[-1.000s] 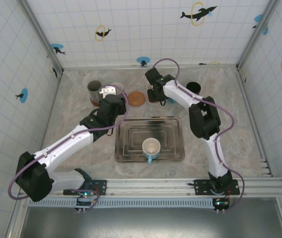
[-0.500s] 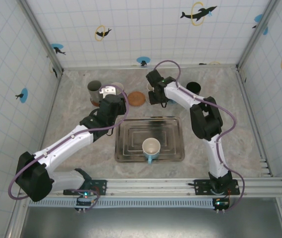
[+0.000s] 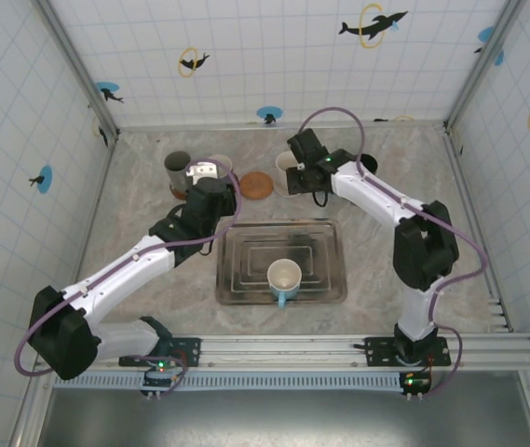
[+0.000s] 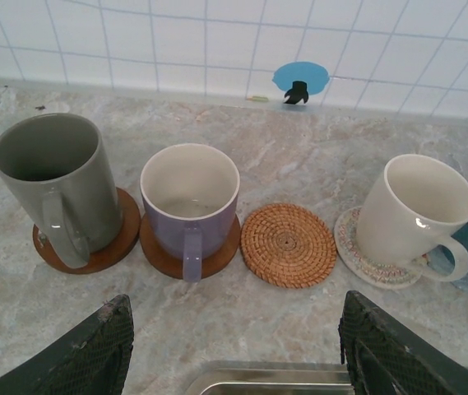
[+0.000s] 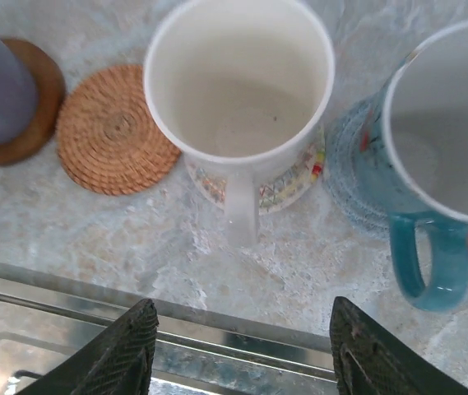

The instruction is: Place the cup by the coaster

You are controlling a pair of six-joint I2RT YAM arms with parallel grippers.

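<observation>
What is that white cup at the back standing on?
The white cup stands on a round patterned coaster. Just its edge shows; the middle is covered by the cup.

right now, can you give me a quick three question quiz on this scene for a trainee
1. True or false: a cup stands on the woven coaster.
2. Which one stands between the woven coaster and the grey mug? A) red mug B) purple mug C) yellow mug
3. Fill in: the cup on the tray has a ___ handle.

Key: 1. False, it is bare. 2. B. 3. Blue.
</observation>
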